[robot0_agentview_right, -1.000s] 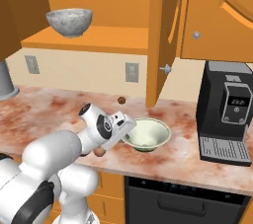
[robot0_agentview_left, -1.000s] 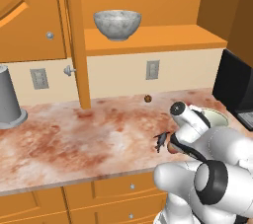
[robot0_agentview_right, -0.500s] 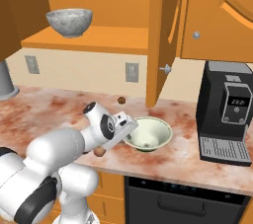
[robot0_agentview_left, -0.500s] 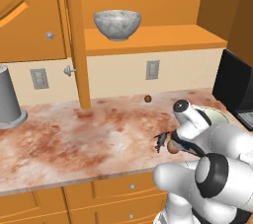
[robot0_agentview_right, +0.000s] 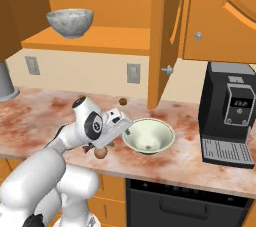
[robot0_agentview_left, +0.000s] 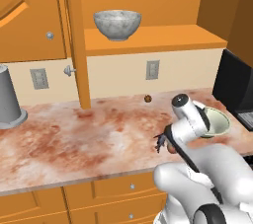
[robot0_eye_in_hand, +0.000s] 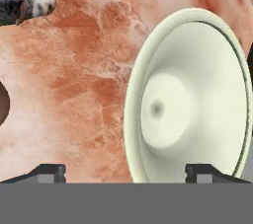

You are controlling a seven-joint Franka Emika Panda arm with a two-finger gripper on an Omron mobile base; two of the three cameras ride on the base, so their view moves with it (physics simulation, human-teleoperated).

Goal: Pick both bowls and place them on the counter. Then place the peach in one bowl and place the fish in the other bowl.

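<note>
My arm folded low over the table, end effector spread wide and empty just above the pale green bowl standing on it, fish and peach beside, marbled bowl on the shelf.
</note>
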